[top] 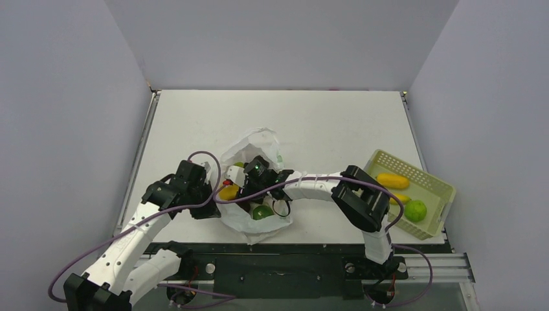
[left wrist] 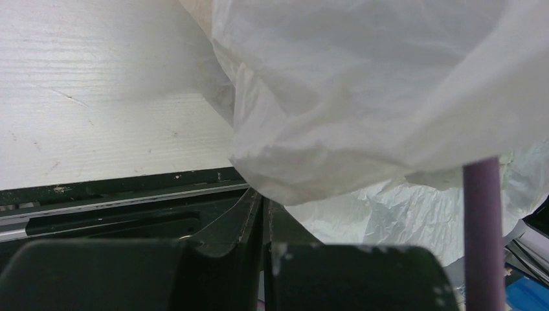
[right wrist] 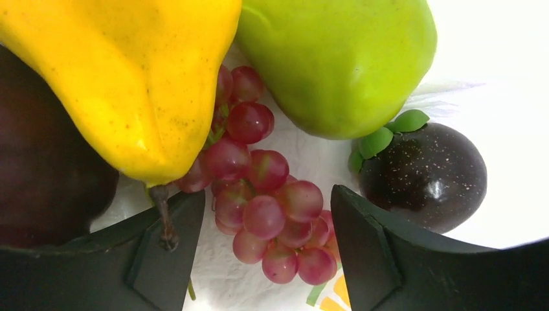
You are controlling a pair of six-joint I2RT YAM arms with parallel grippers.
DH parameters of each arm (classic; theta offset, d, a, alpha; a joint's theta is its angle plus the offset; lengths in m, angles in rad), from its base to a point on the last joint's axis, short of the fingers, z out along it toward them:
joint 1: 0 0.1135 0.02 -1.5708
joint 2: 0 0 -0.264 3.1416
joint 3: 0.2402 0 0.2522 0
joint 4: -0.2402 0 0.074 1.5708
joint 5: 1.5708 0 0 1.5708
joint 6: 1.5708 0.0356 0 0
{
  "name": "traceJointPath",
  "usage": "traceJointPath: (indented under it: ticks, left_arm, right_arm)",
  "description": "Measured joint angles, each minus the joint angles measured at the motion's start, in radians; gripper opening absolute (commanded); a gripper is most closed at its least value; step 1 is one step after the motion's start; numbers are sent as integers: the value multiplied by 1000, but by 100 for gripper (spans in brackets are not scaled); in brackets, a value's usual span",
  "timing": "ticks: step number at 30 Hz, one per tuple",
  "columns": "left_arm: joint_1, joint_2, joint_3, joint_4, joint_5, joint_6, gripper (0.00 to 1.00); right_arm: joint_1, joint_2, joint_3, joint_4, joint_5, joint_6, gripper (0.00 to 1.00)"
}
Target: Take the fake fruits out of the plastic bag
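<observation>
The plastic bag (top: 257,144) lies open at the table's middle front. My right gripper (top: 251,176) reaches inside it. In the right wrist view it (right wrist: 268,194) is open, its fingers on either side of the red grape bunch (right wrist: 272,207) and closing on it. Around the bunch lie a yellow lumpy fruit (right wrist: 129,84), a green pear (right wrist: 336,58), a dark purple round fruit (right wrist: 424,175) and another dark one (right wrist: 45,188). My left gripper (top: 215,196) is at the bag's left edge. In the left wrist view its jaws (left wrist: 264,199) are shut, with the bag's film (left wrist: 362,97) at their tips.
A pale yellow-green perforated basket (top: 432,184) stands at the right front and holds a yellow fruit (top: 392,181), another yellow piece (top: 400,198) and a green lime (top: 415,210). The table's front edge and a dark rail (left wrist: 116,201) run just below the bag.
</observation>
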Motion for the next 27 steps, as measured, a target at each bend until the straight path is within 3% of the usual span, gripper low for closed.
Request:
traceJointPath:
  ticks: [3,6,11,18,27]
  left_arm:
    - [0,9,0,0,3,3,0]
    - [0,17,-2,1,5,4,0]
    - [0,19,-2,2,12,8,0]
    - [0,19,-2,2,11,11,0]
    - [0,13,-2,2,-2,11,0]
  right_arm:
    - [-6,14,12,-1,-19,-1,58]
    - [-12,21,17,3,-35,0,37]
    - [-13,27,19,-6,-43,2,20]
    - [-10,5,19,-39,-30,2,16]
    - [2,-141,-18,-131,23,4,0]
